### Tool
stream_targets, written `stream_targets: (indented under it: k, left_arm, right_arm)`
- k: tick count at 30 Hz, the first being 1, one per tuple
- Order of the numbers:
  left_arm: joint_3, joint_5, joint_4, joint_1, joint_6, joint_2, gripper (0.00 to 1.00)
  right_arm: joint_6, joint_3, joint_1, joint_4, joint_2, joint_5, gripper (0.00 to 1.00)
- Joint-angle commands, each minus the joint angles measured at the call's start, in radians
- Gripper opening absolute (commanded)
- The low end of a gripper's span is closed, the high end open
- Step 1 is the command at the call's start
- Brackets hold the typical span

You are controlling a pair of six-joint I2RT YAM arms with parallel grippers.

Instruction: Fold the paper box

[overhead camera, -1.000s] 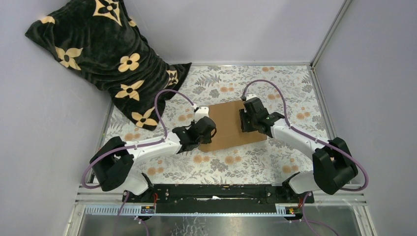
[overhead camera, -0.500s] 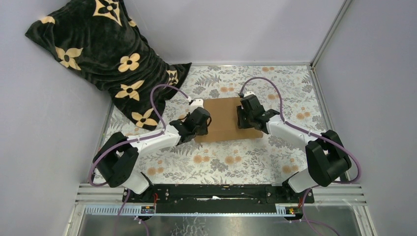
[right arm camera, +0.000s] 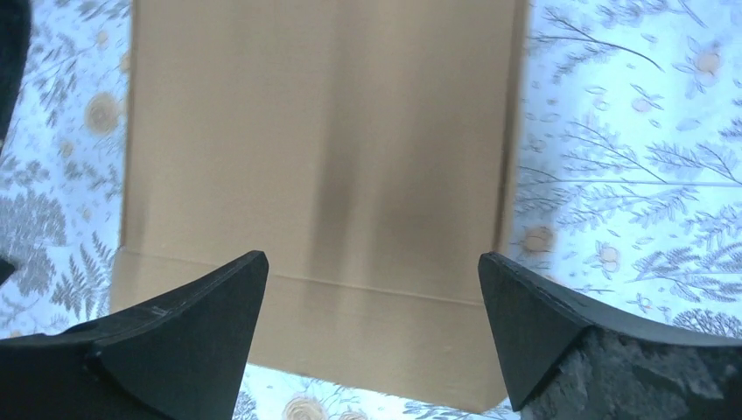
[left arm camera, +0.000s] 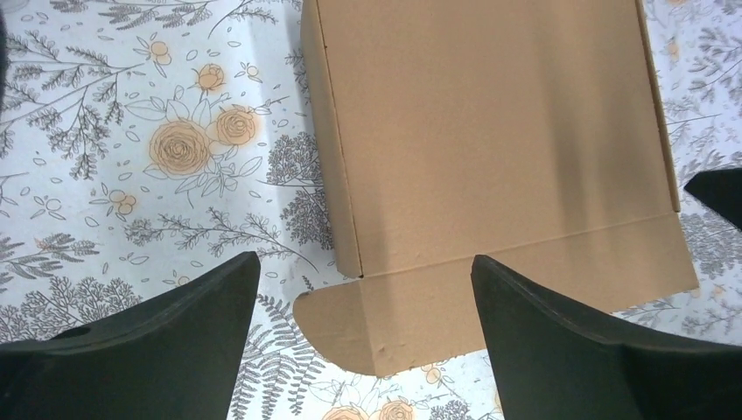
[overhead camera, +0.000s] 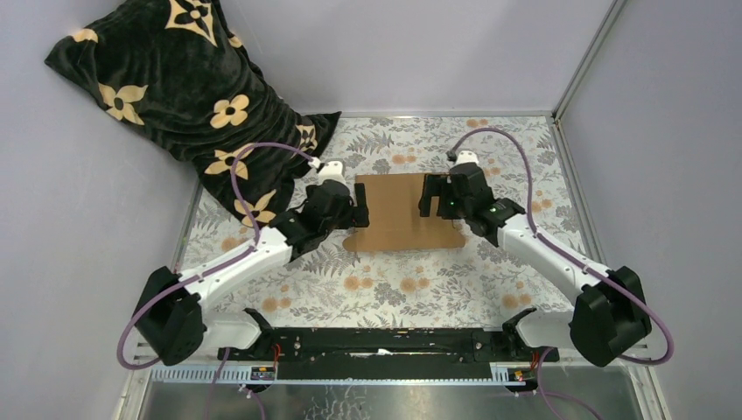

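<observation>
While left and right jaws gape empty above it, the paper box (overhead camera: pixel 404 213) lies flat, lengthwise left-right, flap nearward.

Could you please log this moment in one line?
paper box: flat on table | left fingers: open, over left side | right fingers: open, over right side

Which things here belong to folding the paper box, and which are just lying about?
Belonging to the job:
- flat brown corrugated cardboard box
- left tool, open
- right tool, open

Just lying about:
- black plush cushion with cream flowers
- floral-print table cover
</observation>
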Motion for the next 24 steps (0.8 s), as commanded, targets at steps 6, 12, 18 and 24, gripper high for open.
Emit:
stream_targets:
  k: [6,12,18,24]
  left_arm:
    - [-0.193,0.137,0.234,0.027,-0.026,-0.076,0.98]
    - [-0.237,0.175,0.335,0.044,0.003,-0.063,0.98]
    - [-0.299,0.281,0.444,0.09,0.033,-0.078,0.99]
    - [-0.369,0.435,0.6,0.169,0.021,-0.052,0.98]
  right_arm:
    - [0.066,-0.234,-0.37,0.193,-0.05,-0.43,1.0]
    - [0.133,-0.308,-0.389,0.365,-0.04,-0.525,1.0]
    - [0.191,-0.351,-0.388,0.499,0.025,-0.617,1.0]
    - [0.174,-0.366,-0.389,0.508,0.04,-0.632,1.0]
